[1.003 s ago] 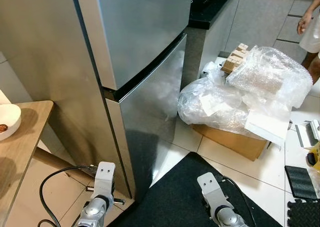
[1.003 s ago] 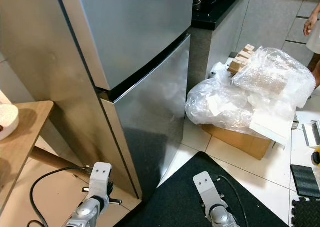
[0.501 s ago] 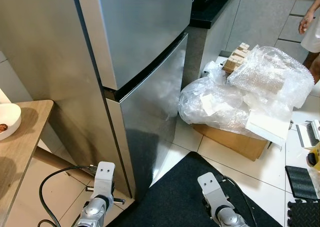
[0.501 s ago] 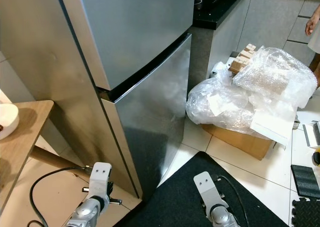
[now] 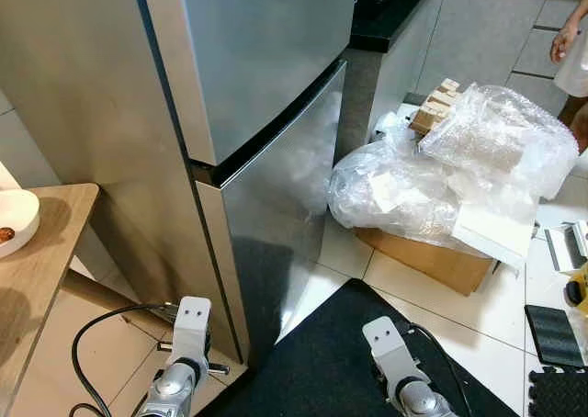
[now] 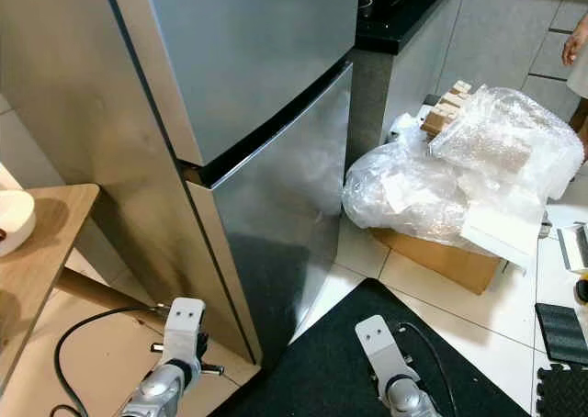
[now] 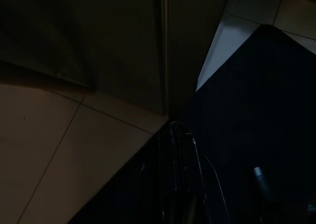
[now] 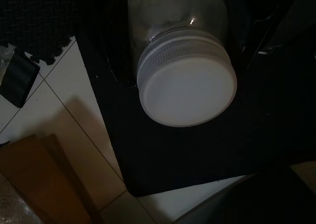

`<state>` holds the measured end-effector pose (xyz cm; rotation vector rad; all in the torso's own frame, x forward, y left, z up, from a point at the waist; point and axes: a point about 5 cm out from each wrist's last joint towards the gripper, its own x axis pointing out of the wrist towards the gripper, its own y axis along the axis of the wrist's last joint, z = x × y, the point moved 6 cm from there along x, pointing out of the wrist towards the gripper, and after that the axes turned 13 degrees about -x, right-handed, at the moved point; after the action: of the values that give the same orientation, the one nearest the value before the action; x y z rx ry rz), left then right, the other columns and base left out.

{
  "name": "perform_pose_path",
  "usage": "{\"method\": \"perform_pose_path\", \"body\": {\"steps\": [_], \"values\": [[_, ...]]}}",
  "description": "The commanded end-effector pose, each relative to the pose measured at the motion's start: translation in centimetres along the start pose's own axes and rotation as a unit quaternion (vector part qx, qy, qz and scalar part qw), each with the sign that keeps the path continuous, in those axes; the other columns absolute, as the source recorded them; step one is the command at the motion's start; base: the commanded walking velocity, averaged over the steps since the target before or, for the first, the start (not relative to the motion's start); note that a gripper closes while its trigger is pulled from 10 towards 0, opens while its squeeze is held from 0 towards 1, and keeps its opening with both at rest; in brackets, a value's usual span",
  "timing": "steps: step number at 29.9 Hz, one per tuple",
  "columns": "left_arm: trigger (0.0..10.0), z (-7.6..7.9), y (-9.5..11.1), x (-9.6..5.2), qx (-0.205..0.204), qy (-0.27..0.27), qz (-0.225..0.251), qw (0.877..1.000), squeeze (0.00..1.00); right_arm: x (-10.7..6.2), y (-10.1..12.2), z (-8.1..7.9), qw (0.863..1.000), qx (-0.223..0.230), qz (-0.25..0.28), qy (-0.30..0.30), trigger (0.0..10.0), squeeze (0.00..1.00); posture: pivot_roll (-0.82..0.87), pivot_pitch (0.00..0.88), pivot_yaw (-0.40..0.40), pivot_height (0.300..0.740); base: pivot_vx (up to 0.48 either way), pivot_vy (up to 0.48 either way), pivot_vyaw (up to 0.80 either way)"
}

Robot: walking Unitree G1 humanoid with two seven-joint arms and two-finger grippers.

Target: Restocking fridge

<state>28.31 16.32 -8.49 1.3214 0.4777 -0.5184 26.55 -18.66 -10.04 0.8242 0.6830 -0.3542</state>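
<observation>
I am facing a tall stainless steel fridge (image 5: 248,77) with both its doors closed, the upper door above a dark seam and the lower door reaching down to the floor. Both my arms hang low at the near edge of the head views: the left arm (image 5: 184,362) over pale tiles just left of the fridge's near corner, the right arm (image 5: 395,366) over a black floor mat (image 5: 322,362). In the right wrist view, a clear jar with a white screw lid (image 8: 185,86) sits between the right gripper's dark fingers, lid toward the camera, so the jaws appear to be pinching the jar. The left wrist view is very dark; the left gripper (image 7: 180,150) points at the mat's edge by the foot of the fridge, and I cannot tell how its jaws stand. At the left, a wooden surface (image 5: 41,261) carries a white bowl (image 5: 16,219). To the right of the fridge, bubble wrap and plastic bags (image 5: 459,174) are heaped on a cardboard box (image 5: 427,261). A person's arm (image 5: 562,40) shows at the far right.
</observation>
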Motion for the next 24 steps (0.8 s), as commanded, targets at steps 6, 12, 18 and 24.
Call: {"method": "perform_pose_path", "body": {"steps": [6, 12, 18, 24], "values": [[10.0, -0.8, 0.2, -0.2, -0.015, 0.017, 0.012, 1.000, 0.00, 0.4, 1.9, -0.2, 1.000, -0.011, 0.023, 0.011, 10.0, 0.00, -0.05, 0.032, 0.000, 0.740, 0.000, 0.000, 0.00], [10.0, -1.3, -0.2, -0.4, -0.018, 0.023, 0.012, 1.000, 0.00, 0.5, 2.6, -0.4, 0.999, -0.012, 0.029, 0.014, 10.0, 0.00, -0.04, 0.033, -0.002, 0.740, 0.000, 0.000, 0.00], [10.0, -1.3, -0.6, -0.5, -0.016, 0.022, 0.004, 1.000, 0.00, 0.4, 2.3, -0.7, 0.999, -0.010, 0.026, 0.016, 10.0, 0.00, -0.05, 0.035, 0.010, 0.740, 0.000, 0.000, 0.00], [10.0, -0.8, -0.1, -0.2, -0.024, 0.015, 0.009, 1.000, 0.00, 0.2, 1.3, -0.8, 1.000, 0.001, 0.015, 0.010, 10.0, 0.00, -0.07, 0.037, 0.037, 0.740, -0.041, 0.000, 0.00]]}}
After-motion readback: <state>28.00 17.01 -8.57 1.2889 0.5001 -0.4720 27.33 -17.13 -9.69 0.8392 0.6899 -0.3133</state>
